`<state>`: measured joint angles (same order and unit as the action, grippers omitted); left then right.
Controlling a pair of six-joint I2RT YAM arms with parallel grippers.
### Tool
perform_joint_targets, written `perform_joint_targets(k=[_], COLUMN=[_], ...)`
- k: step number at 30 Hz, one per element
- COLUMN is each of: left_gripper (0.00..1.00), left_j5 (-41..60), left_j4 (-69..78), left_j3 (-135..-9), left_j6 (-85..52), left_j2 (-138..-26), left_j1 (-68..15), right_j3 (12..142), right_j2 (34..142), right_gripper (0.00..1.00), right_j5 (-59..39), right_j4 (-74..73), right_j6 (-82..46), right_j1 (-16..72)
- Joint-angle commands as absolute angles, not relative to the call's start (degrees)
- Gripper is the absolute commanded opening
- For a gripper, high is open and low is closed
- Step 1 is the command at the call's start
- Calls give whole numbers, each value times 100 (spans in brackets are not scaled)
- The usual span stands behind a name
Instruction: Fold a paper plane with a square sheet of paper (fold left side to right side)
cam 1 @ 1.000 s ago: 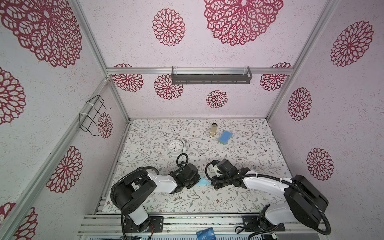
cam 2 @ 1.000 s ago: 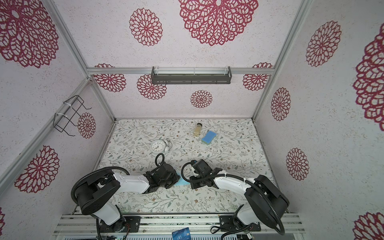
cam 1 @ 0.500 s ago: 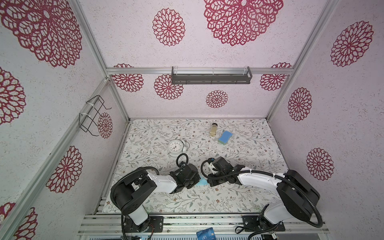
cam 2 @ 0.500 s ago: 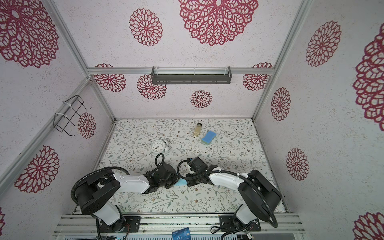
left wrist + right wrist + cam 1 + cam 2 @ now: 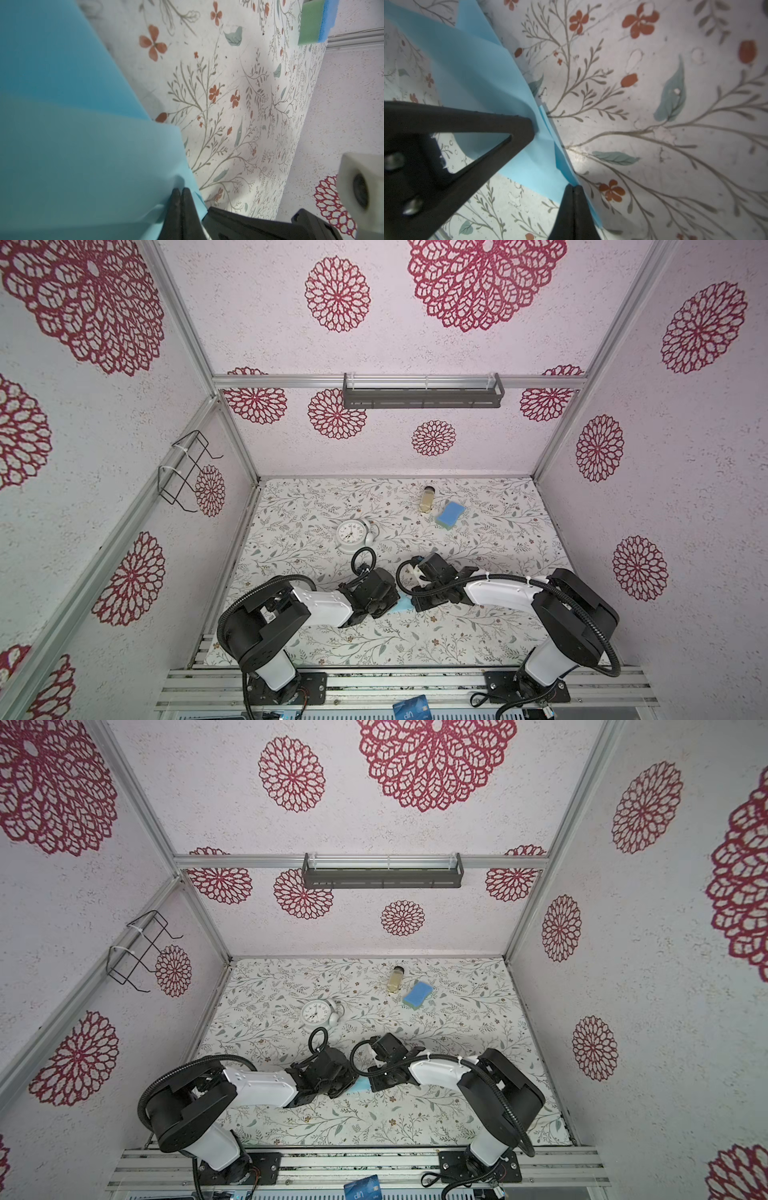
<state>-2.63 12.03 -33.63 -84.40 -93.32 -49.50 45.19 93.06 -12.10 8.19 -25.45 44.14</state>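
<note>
Near the front edge of the worktop (image 5: 478,639), the folded paper (image 5: 403,605) lies between the left gripper (image 5: 181,192) and right gripper (image 5: 573,188), both closed, tips touching it.

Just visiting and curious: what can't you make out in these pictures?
The paper: both top views show a sliver; left arm and right arm cover the rest.
The right gripper: right wrist view; shut jaws hide whether paper is pinched or only pressed.
The clock: numerals too small, top views.
The card: cut by the bottom edge.
</note>
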Motion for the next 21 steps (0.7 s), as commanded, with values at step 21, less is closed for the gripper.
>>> perform_joint_targets(k=[21], left_gripper=[0], left_j5=[-29], left_j4=[763], left_j3=[-4046], left_j6=[-6895], left_j2=[-9386], left_j1=[-5273], right_j3=[4284], right_j2=[9406], right_gripper=[0], right_j5=[-960], right_j4=[861], right_j6=[-2321], right_j1=[4438])
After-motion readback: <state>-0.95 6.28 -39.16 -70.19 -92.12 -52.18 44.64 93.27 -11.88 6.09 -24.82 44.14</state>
